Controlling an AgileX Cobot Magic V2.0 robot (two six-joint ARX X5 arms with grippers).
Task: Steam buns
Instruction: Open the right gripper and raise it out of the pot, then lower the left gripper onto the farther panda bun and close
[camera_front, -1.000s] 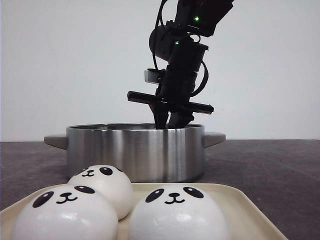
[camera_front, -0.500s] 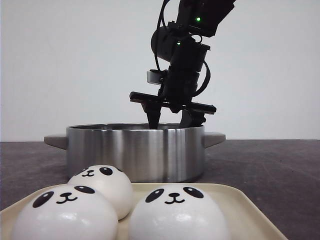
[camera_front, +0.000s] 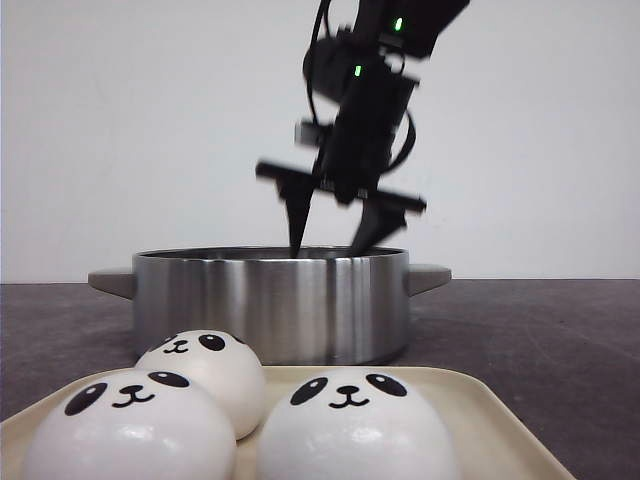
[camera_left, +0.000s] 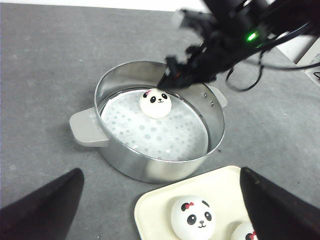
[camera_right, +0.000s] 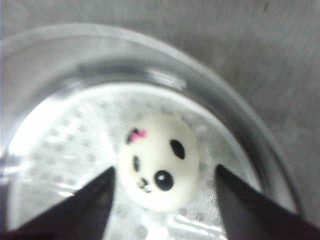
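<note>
One bun (camera_left: 155, 103) lies on the dotted liner inside the steel pot (camera_left: 150, 165), near its far wall. My right gripper (camera_front: 330, 235) hangs open just above the pot's rim (camera_front: 270, 255). In the right wrist view its fingers (camera_right: 95, 200) stand either side of that bun (camera_right: 159, 167) without touching it. Three more buns (camera_front: 125, 425) (camera_front: 205, 370) (camera_front: 350, 425) sit on the cream tray (camera_front: 480, 410) in front of the pot. My left gripper (camera_left: 160, 175) is open and empty, high over the pot and tray.
The pot has grey side handles (camera_front: 112, 281) (camera_front: 428, 276) and stands on a dark grey table (camera_front: 540, 330). The tray (camera_left: 150, 210) lies close to the pot's near wall. A white wall is behind.
My right gripper has spread its fingers and lifted up out of the pot, leaving the bun on the liner. The tray's buns have not moved.
</note>
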